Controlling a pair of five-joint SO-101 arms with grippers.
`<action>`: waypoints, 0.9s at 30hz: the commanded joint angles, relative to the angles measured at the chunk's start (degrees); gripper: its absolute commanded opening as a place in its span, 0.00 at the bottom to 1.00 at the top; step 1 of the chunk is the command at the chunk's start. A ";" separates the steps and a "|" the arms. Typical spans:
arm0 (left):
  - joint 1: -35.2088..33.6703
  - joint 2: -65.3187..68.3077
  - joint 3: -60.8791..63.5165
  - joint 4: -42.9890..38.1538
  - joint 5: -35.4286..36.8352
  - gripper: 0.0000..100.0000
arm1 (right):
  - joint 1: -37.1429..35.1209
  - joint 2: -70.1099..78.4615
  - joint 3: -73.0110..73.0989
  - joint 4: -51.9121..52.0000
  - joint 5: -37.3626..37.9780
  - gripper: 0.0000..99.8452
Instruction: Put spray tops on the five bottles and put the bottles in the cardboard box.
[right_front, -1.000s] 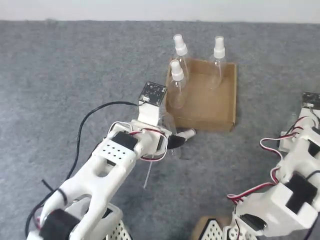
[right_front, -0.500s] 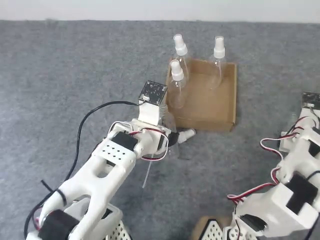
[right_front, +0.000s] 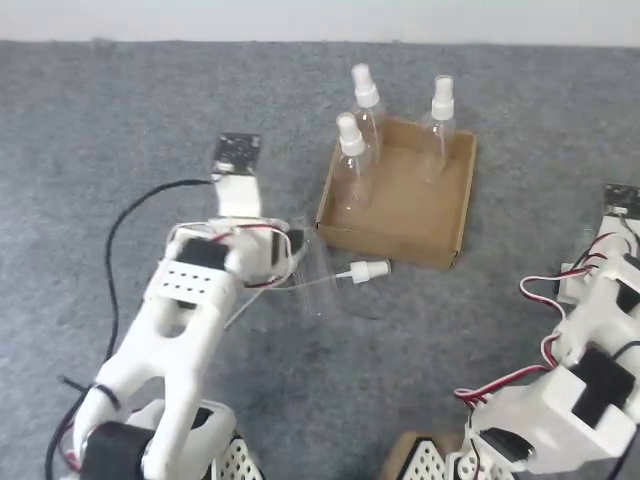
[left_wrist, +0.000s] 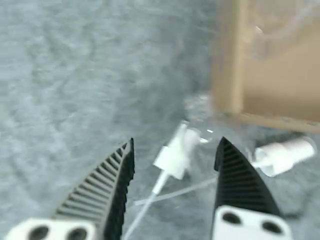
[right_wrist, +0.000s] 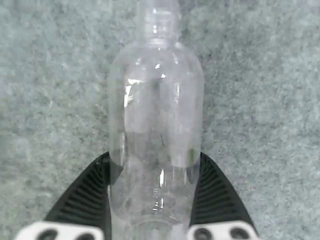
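The cardboard box (right_front: 440, 215) holds three clear bottles with white spray tops (right_front: 351, 165). In front of it a clear bottle (right_front: 318, 282) lies on the carpet with a loose white spray top (right_front: 368, 270) to its right. My left gripper (right_front: 298, 258) is just left of that bottle. In the left wrist view it (left_wrist: 176, 145) stands open over a spray top with a thin tube (left_wrist: 174, 155); a second spray top (left_wrist: 284, 155) lies beyond one finger, near the box (left_wrist: 270, 70). My right gripper (right_wrist: 152, 175) is shut on a topless clear bottle (right_wrist: 156, 115).
Grey carpet covers the table (right_front: 120, 110), with free room left of the box and in front of it. The right arm (right_front: 590, 350) stands at the right edge. A black cable (right_front: 130, 215) runs along the left arm.
The left arm swung back to the left, away from the box's front corner. The box and its bottles turned slightly. The lying bottle and spray top now lie bare on the carpet.
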 joint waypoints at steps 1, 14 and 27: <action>-4.66 -0.44 -5.14 3.34 -0.79 0.24 | 0.66 0.31 -0.18 -0.31 0.97 0.01; -11.96 -0.44 -6.73 5.27 -4.22 0.24 | 0.22 0.22 -0.44 -0.75 0.97 0.01; -4.04 -12.48 -0.57 10.46 -7.56 0.32 | -6.64 -0.31 -0.53 -0.13 0.97 0.01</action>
